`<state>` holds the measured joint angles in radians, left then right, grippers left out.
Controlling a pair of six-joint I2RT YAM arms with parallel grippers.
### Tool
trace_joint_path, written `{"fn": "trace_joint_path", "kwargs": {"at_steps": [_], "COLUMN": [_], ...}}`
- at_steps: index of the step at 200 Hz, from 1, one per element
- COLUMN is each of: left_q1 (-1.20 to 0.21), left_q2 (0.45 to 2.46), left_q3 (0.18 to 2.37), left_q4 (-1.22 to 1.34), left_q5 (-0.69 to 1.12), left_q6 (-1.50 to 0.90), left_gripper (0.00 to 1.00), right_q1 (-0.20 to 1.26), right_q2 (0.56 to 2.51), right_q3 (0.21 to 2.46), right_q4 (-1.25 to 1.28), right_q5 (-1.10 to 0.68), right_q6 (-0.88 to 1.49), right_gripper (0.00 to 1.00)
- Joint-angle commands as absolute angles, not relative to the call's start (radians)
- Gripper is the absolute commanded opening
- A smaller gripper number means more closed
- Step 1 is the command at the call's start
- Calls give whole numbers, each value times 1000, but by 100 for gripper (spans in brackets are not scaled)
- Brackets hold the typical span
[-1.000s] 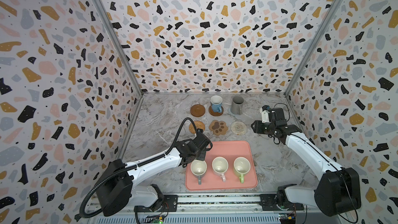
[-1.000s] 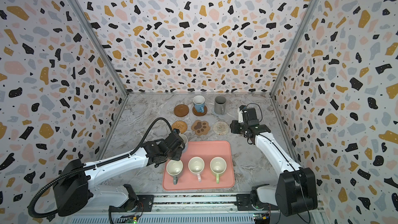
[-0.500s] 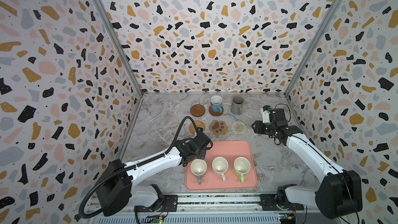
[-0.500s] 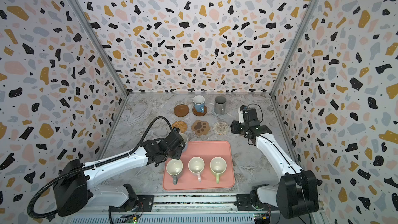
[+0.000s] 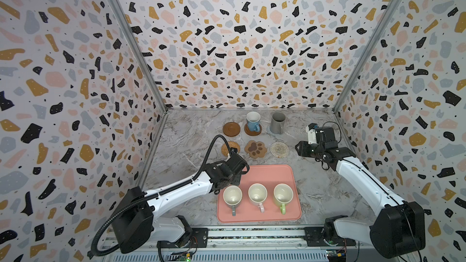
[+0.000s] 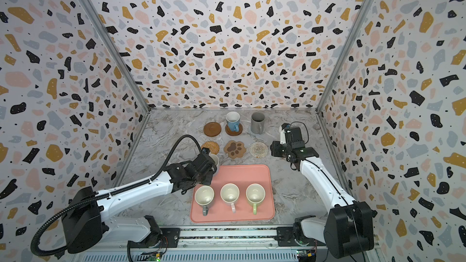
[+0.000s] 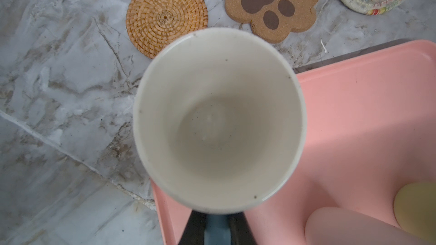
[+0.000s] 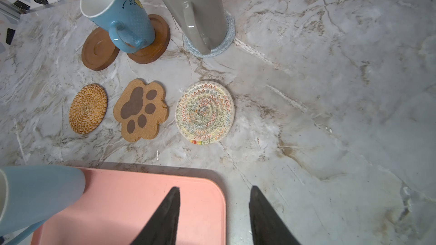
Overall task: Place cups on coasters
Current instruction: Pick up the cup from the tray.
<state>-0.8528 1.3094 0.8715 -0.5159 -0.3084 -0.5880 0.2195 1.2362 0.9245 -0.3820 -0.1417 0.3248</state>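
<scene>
My left gripper (image 7: 217, 219) is shut on the handle of a light blue cup (image 7: 218, 119), held upright over the far left corner of the pink tray (image 5: 267, 172), just short of the rattan coaster (image 5: 230, 148). In a top view only the cup's rim (image 6: 215, 158) shows past the gripper (image 6: 209, 163). The paw coaster (image 5: 255, 148), whitish patterned coaster (image 5: 279, 149) and one wooden disc (image 5: 231, 129) are bare. Another blue cup (image 5: 253, 120) stands on the second wooden disc, and a tall grey cup (image 5: 277, 123) on the grey-blue coaster. My right gripper (image 8: 214, 188) hangs open and empty.
Grey (image 5: 232, 196), pink (image 5: 257, 194) and green (image 5: 283, 194) cups stand in a row on the tray's near half. The right gripper (image 5: 301, 147) hovers right of the patterned coaster. Terrazzo walls close in the marble table on three sides.
The left gripper has crept a little away from the tray toward the rattan coaster, carrying the blue cup. The right arm has shifted slightly.
</scene>
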Motion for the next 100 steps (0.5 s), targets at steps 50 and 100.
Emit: {"fn": "trace_joint_path", "kwargs": {"at_steps": [50,100], "left_q1": [-689,-551], "left_q2": [1346,1488], "left_q3": [1024,1171], "left_q4": [-380,-350], "left_q5": [-286,-210], "left_q6": [-477,-376], "left_gripper": [8,7], "right_q1": [215,215], "right_q2": [1191,1177], "right_q3": [931,936], "right_q4": [-427,-460], "right_q5": [-124,-116], "right_q6": [337,340], "right_gripper": [50,50]}}
